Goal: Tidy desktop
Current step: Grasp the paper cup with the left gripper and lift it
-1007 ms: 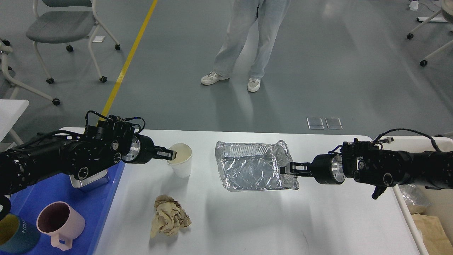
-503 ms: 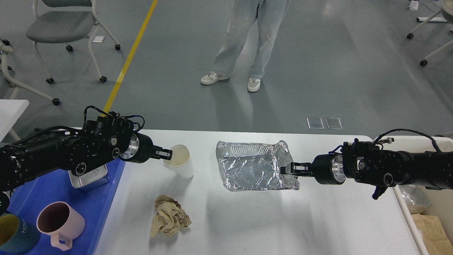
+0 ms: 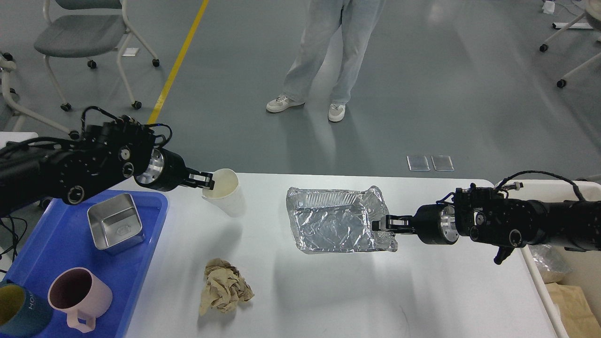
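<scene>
On the white desktop [image 3: 328, 291] lie a crumpled brown paper ball [image 3: 224, 286] near the front and a crinkled foil tray [image 3: 335, 220] in the middle. My left gripper [image 3: 204, 181] is shut on the rim of a white paper cup [image 3: 225, 192], which hangs tilted above the desktop's back left. My right gripper [image 3: 381, 224] is shut on the foil tray's right rim; the tray looks raised, with its shadow beneath.
A blue tray [image 3: 70, 263] at the left holds a square metal tin [image 3: 115, 226], a pink mug [image 3: 80, 293] and a dark green cup [image 3: 19, 312]. A cream-white bin [image 3: 570, 277] with paper stands at the right edge. A person [image 3: 324, 51] stands beyond the table.
My left gripper has lifted the paper cup up and to the left, tilting it. The metal tin is now uncovered. The right gripper and foil tray have not moved.
</scene>
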`<state>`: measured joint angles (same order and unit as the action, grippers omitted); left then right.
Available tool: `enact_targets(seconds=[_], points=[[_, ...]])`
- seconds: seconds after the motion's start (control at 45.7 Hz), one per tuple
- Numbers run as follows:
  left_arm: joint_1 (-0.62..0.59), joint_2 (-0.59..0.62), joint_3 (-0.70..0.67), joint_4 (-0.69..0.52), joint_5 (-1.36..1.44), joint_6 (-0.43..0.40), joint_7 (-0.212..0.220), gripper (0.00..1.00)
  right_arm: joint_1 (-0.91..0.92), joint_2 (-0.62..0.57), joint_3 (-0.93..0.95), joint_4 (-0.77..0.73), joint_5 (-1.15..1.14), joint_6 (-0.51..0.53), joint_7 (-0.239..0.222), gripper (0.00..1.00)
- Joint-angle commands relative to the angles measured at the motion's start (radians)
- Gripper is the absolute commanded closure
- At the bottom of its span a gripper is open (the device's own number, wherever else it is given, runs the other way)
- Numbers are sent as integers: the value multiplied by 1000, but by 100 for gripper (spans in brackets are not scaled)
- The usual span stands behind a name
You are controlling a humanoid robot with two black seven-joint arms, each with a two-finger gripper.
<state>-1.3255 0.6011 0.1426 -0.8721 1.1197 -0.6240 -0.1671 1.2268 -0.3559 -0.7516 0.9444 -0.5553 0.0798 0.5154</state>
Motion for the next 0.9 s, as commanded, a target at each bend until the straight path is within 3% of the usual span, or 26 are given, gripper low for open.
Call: enact_targets(seconds=[0.0, 0.35, 0.875], points=[[-96, 71, -17, -30, -11, -51, -17, 100, 0, 3, 0, 1, 0, 0, 0, 100], [-303, 33, -6, -70, -52, -111, -22, 100, 37, 23, -46, 2, 1, 5, 0, 100], [-431, -448, 106, -5, -80, -132, -63, 100, 100, 71, -138, 2, 2, 11, 0, 100]])
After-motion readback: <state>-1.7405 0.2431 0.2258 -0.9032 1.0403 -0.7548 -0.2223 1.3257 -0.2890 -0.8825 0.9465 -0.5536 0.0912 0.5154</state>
